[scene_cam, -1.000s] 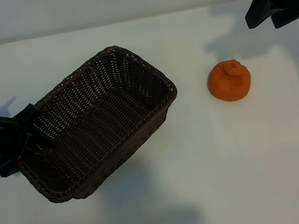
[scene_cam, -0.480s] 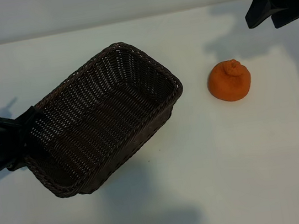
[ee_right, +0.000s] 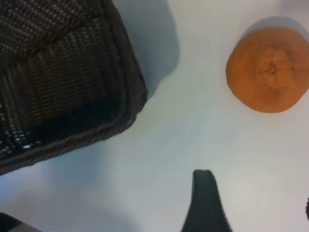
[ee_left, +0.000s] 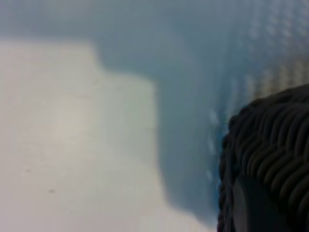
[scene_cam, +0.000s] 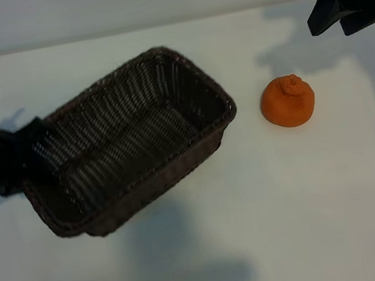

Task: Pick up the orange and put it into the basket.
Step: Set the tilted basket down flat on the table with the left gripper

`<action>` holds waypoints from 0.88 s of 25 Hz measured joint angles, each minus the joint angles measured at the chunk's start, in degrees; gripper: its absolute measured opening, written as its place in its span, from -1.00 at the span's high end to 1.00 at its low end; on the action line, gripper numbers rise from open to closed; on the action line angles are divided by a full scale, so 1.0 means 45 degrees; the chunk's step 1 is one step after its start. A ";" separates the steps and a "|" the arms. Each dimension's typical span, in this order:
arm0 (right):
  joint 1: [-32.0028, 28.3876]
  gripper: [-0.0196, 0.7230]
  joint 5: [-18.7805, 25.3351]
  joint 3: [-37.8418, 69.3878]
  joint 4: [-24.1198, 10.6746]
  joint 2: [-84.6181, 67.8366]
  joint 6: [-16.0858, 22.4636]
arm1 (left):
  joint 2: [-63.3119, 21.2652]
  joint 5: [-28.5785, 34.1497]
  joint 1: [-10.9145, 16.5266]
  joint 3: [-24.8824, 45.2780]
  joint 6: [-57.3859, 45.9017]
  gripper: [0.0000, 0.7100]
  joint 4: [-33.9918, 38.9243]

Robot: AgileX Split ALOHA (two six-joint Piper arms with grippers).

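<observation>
White table [scene_cam: 210,249], orange [scene_cam: 287,102] resting on it

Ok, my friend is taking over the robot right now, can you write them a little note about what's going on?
Left pincer: shut on the rim of the basket at its left end, holding that end tilted up off the table.
Right pincer: open, holding nothing, hovering at the far right, past the orange.
Orange: on the table right of the basket, not touching it.
Basket: nothing in it.
Done: the basket is gripped.
Left: pick up the orange and put it into the basket.
</observation>
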 joint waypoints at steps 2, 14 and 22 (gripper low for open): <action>0.0000 -0.34 0.0000 0.0000 0.0000 0.0000 0.0000 | 0.0000 0.1024 0.0000 -0.0940 0.0000 0.52 0.0426; 0.0000 -0.34 -0.0061 0.0000 0.0000 0.0000 0.0008 | 0.0011 0.5292 0.0015 -0.5848 0.1145 0.52 0.3147; 0.0000 -0.34 -0.0061 0.0000 0.0000 0.0000 0.0008 | 0.0011 0.5292 0.0015 -0.6176 0.1663 0.52 0.3135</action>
